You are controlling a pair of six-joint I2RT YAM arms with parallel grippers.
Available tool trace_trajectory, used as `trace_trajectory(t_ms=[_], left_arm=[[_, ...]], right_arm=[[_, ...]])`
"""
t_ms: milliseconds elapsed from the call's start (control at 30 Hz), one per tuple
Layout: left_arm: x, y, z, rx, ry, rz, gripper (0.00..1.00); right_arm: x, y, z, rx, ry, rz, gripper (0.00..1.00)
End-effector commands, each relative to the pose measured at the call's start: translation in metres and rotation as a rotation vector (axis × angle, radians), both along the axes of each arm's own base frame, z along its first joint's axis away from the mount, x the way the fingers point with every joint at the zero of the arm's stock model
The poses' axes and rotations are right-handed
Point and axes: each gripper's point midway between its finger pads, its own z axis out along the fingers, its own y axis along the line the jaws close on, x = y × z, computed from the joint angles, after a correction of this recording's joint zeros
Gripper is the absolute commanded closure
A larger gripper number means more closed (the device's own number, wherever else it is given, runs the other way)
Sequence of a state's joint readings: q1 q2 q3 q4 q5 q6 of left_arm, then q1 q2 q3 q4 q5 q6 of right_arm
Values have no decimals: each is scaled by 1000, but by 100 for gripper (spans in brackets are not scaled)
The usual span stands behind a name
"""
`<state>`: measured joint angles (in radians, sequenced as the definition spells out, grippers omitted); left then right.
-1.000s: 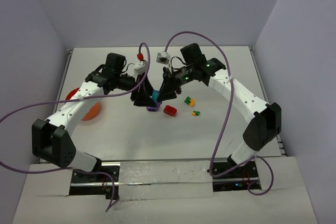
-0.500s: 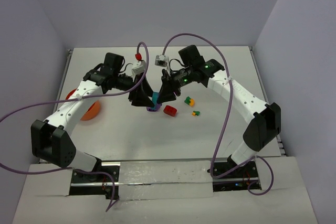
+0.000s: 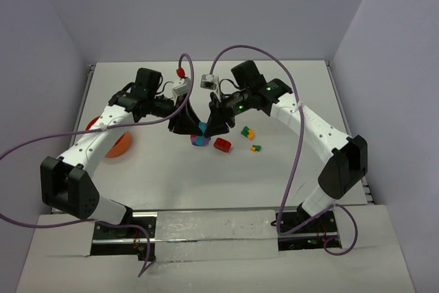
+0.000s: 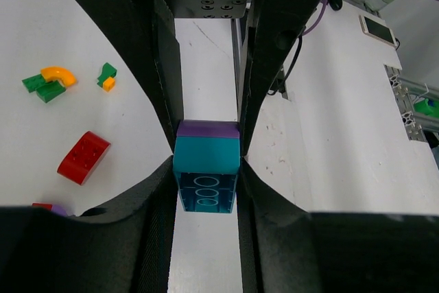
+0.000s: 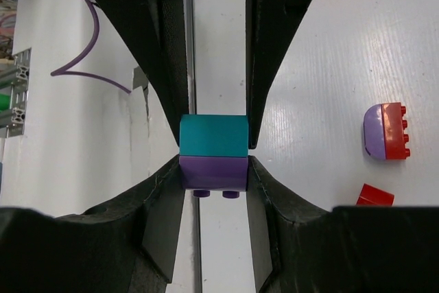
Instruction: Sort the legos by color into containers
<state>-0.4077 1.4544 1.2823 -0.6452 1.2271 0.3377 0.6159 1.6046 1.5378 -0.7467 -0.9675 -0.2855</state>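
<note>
Gripping from both sides, I hold two joined bricks between my pincers near the middle of the white table (image 3: 171,176); I cannot tell whether they touch the surface. My left pincer (image 4: 206,193) is closed on the teal brick (image 4: 206,162), fingers pressed against its two sides, with its hollow underside facing my left wrist camera. My right pincer (image 5: 212,184) is clamped on the purple brick (image 5: 212,173), whose studs show at its near edge in my right wrist view. The teal and purple bricks sit face to face, so my two sets of fingertips nearly meet.

Just to the right, a red brick (image 3: 222,145) lies on the table. Beyond it are a green and yellow piece (image 3: 247,131) and a smaller green and orange piece (image 3: 256,148). The orange bowl (image 3: 122,145) sits well apart on the left, partly hidden by my left arm.
</note>
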Motion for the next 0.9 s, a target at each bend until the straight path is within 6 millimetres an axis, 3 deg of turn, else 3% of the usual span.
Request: trace_trajectory(t_ms=[0,200,433,533,633,700,867], left_arm=[[7,10,7,-14,-8,28,100],[49,68,5,26,-51,257,100],[67,139,1,103,-138,455,100],[73,184,-1,133,-142,626,100],[86,242,9,155,-197,903,100],[87,278,5,184,-204,1076,100],[87,334,11,274,-338,1389,100]], right_arm=[[-2,-7,10,-2,-72,-25,100],[4,-22,0,-31,-68,-73,100],[13,-36,-7,-56,-68,-112,100],[20,-37,-9,-73,-76,-139,100],[30,-35,-12,-82,-84,-169,100],[36,-32,-14,-86,-74,-183,100],[45,-27,-15,-87,-67,-200,100]])
